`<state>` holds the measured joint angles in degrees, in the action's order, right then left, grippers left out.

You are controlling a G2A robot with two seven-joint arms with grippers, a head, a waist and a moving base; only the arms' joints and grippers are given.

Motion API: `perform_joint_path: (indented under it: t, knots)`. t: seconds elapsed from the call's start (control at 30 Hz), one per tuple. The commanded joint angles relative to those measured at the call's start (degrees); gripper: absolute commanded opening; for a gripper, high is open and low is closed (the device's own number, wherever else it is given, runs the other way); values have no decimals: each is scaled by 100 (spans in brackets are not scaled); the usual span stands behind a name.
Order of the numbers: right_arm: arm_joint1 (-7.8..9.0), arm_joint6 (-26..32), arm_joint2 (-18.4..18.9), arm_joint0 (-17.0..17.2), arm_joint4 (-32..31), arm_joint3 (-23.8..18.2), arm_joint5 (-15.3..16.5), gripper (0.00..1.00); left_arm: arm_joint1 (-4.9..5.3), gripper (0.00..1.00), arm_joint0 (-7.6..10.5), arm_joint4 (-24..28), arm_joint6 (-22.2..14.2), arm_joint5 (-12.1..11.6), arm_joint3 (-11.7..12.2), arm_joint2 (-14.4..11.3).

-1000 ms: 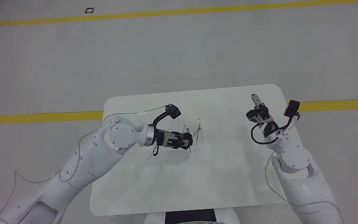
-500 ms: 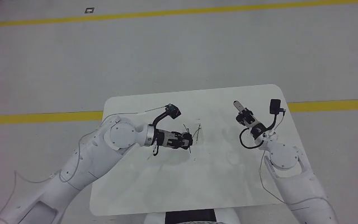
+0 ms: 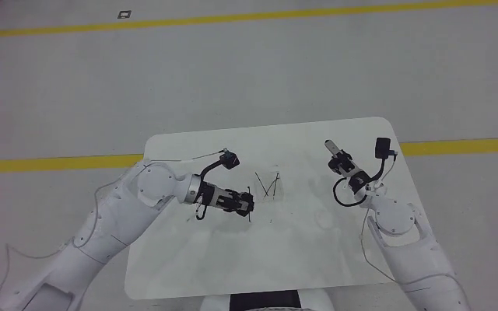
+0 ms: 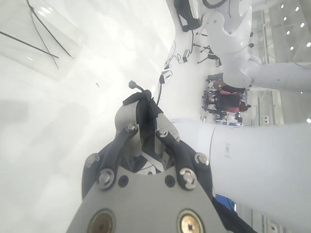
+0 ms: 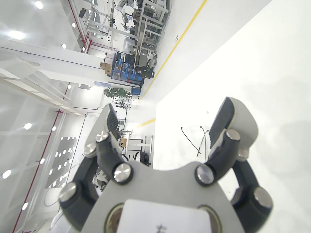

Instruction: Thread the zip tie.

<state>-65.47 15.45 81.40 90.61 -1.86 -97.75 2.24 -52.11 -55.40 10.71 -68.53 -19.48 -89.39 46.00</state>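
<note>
Fingers of your left gripper [image 4: 143,99] are pressed together on a black zip tie [image 4: 135,86], whose square head pokes out just past the tips. It hangs over the white table [image 3: 311,249] near its middle. Your right gripper [image 5: 170,115] stands spread wide over the table's right part, well apart from the left one. Between the two, you have three loose zip ties [image 3: 269,185] lying crossed on a clear plastic sheet [image 4: 38,61].

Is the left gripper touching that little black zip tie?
Touching. The left wrist view shows the left gripper shut on the zip tie, its head poking past the tips.
</note>
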Motion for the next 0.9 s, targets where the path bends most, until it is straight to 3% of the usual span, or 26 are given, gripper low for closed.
perform_joint_path:
  t: [0.0,0.1,0.23,0.43,0.87]
  knots:
    - [0,0,0,0,0,0,0,100,-10,0,-30,310,-472,0,33,178]
    - [0,0,0,0,0,0,0,100,-72,0,-76,624,-1111,0,166,450]
    - [0,0,0,0,0,0,0,100,-142,0,-111,511,-1111,0,270,440]
    - [0,0,0,0,0,0,0,100,-188,0,-2,440,-1111,0,443,231]
    - [0,0,0,0,0,0,0,100,-102,0,182,548,-1111,0,495,-50]
